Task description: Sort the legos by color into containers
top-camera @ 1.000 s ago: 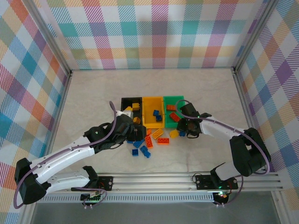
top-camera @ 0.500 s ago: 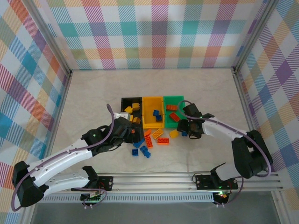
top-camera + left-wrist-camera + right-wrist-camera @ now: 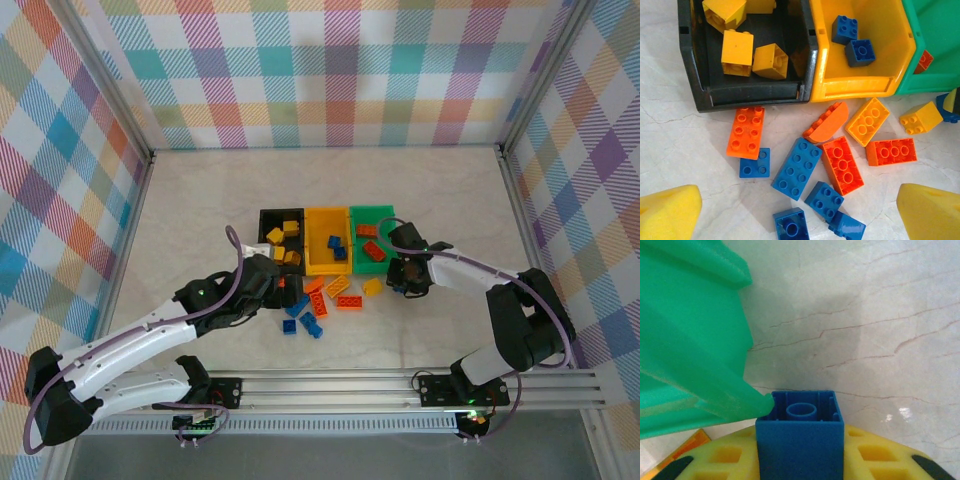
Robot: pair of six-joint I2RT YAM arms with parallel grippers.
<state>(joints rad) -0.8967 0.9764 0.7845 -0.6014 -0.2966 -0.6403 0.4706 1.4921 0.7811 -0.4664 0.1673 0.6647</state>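
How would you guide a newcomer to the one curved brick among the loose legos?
Find the black bin and the yellow bin standing side by side. Just in front of where they meet lies an orange brick. Its neighbours are all rectangular; this one has a rounded edge, like a half-disc.

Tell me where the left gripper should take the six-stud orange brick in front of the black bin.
Probably from straight above, pinching the orange brick's two long sides: it lies flat, studs up, with those sides bare, while its ends face the black bin and a small blue brick.
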